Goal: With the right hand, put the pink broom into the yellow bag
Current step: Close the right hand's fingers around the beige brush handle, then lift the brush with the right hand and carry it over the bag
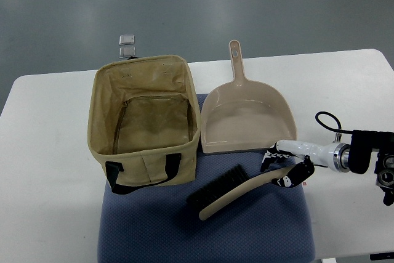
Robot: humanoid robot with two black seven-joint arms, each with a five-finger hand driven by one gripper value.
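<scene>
The pink broom (231, 190), a beige-pink hand brush with black bristles, lies tilted on the blue mat (203, 232), bristles pointing left. My right hand (286, 167) comes in from the right edge and its fingers (294, 175) are closed around the handle's right end. The yellow bag (148, 118), a tan fabric tote with black straps, stands open and looks empty, to the left of the broom. My left hand is out of view.
A pink dustpan (246, 118) lies right of the bag, handle pointing away from me. The white table (43, 170) carries the mat. Two small clear clips (127, 44) sit beyond the table's far edge. A black cable (326, 121) loops above my right wrist.
</scene>
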